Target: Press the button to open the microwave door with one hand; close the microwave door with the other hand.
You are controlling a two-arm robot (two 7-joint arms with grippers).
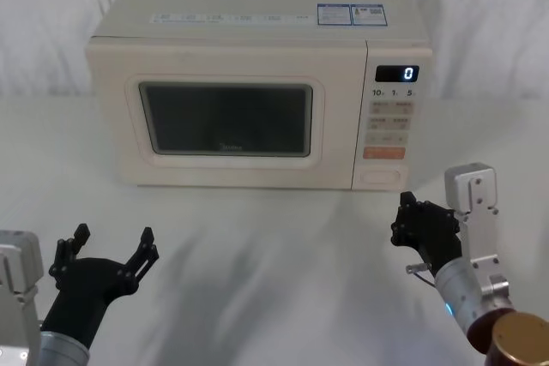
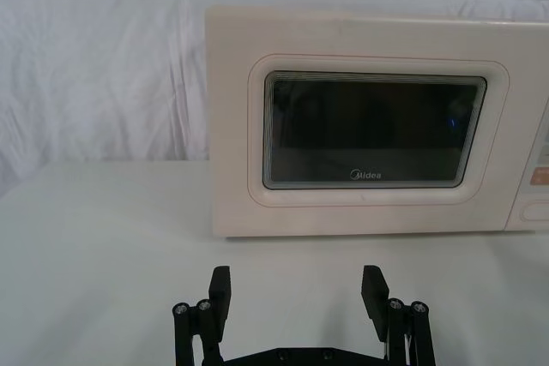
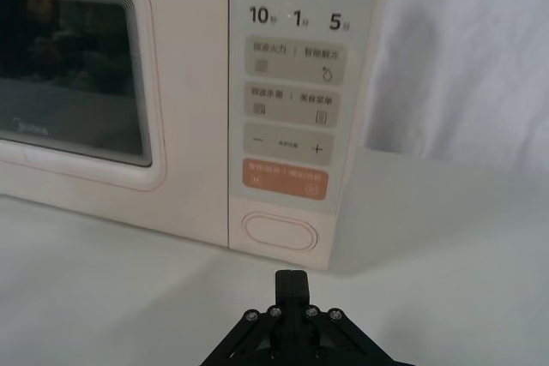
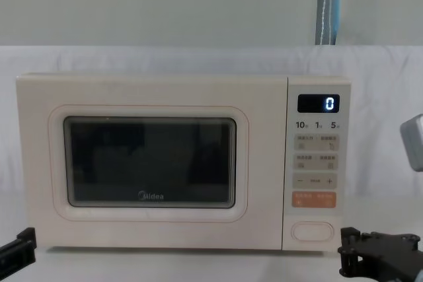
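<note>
The cream microwave stands at the back of the table with the microwave door [image 1: 230, 153] flush shut; its dark window and Midea logo also show on the door [image 2: 369, 199] [image 4: 152, 219]. The button [image 1: 381, 178] is the wide pill at the bottom of the control panel. My right gripper [image 1: 404, 214] is shut and hovers a little in front of and below the button [image 3: 280, 232], fingers pressed together at the right gripper [image 3: 291, 279] [image 4: 349, 253]. My left gripper [image 1: 114, 239] is open, low over the table well in front of the door's left half, empty, as the left gripper [image 2: 297, 287] shows.
The control panel [image 1: 392, 117] carries a lit display reading 0, small cream keys and an orange key [image 3: 286, 181] just above the button. A white cloth covers the table [image 1: 274, 246] and backdrop. A grey-blue pole [image 4: 328, 4] stands behind the microwave.
</note>
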